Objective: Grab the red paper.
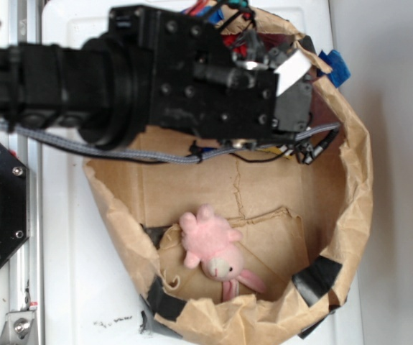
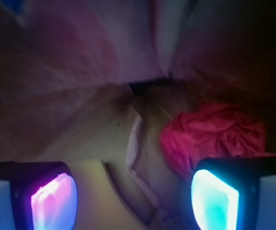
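Nearest the wrist camera, two glowing finger pads are filling the bottom corners of the view: the left pad (image 2: 54, 201) is shining pink-violet and the right pad (image 2: 213, 199) is shining cyan, each set in a dark housing. The black robot gripper (image 2: 134, 201) is standing open, with a wide gap between the pads and nothing held between them.

Just above and partly behind the cyan pad, the bright red, wrinkly paper wad (image 2: 212, 132) is lying on the creased brown paper floor, right of centre in the wrist view. It is sitting close to the right pad, not between the two pads; whether it is touching the pad cannot be told. A raised fold of brown paper is running down the floor just left of the wad.

In the exterior view, the black robot arm (image 1: 120, 86) is reaching in from the left, over the upper part of a large, crumpled brown paper bag (image 1: 353, 180) patched with black tape. The arm's bulk is hiding the red wad there, and the fingertips cannot be made out. A pink plush toy animal (image 1: 213, 251) is lying on the bag's floor near the lower rim, well apart from the arm. The bag is resting on a white surface (image 1: 70, 251).
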Robot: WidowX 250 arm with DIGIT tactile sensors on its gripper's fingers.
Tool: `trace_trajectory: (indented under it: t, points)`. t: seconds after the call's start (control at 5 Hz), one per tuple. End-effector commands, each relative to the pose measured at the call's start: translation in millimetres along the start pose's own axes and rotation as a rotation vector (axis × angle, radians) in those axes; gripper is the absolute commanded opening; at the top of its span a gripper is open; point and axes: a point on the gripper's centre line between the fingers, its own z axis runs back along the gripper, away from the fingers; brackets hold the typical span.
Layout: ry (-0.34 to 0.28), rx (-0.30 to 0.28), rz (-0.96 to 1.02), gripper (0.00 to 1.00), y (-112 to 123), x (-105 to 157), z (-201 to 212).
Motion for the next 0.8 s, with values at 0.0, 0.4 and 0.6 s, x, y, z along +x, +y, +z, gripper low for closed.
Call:
trace_trajectory:
  t: [0.0,0.4,0.6]
  points:
    - [-0.071,-0.021,0.135,1.0,28.8,20.6,15.6]
    - [-0.093,0.008,0.173,1.0,41.3,30.9,1.8]
    - [-0.089,0.034,0.183,1.0,41.5,34.2,-4.2]
